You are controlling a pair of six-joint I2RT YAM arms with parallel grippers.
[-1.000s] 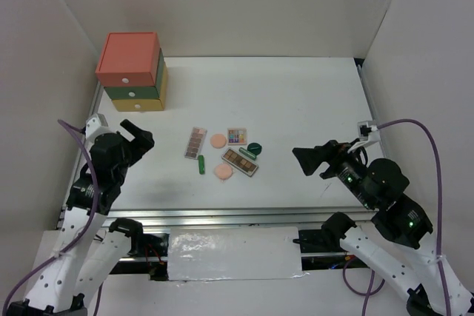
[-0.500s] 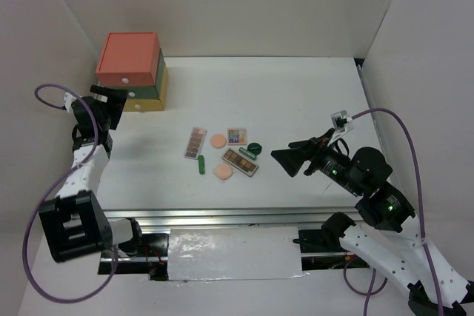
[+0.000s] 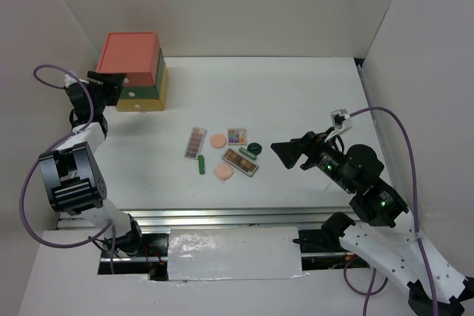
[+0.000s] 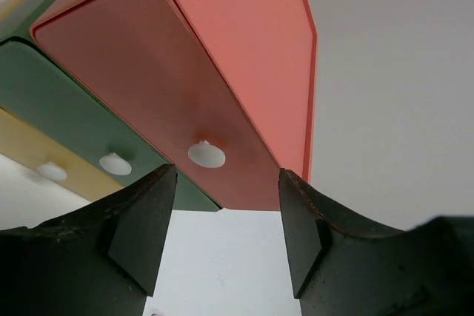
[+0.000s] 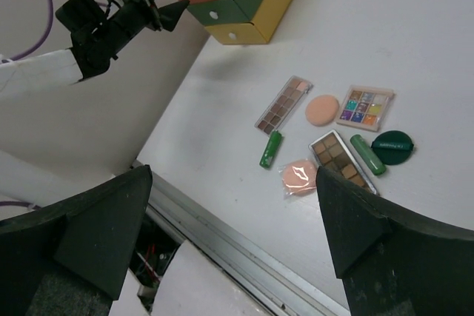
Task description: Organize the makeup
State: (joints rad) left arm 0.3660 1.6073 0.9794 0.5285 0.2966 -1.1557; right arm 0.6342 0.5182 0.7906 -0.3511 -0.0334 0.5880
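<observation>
Right end effector point(image 3: 280, 155) wide apart | makeup point(image 3: 240, 162) well away from its tips, untouched

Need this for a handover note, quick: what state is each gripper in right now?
Left gripper: open, holding nothing, facing the white knob of the coral drawer.
Right gripper: open, holding nothing.

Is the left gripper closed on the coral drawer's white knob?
No, the left gripper stands open, its jaws clear of the white knob.
</observation>
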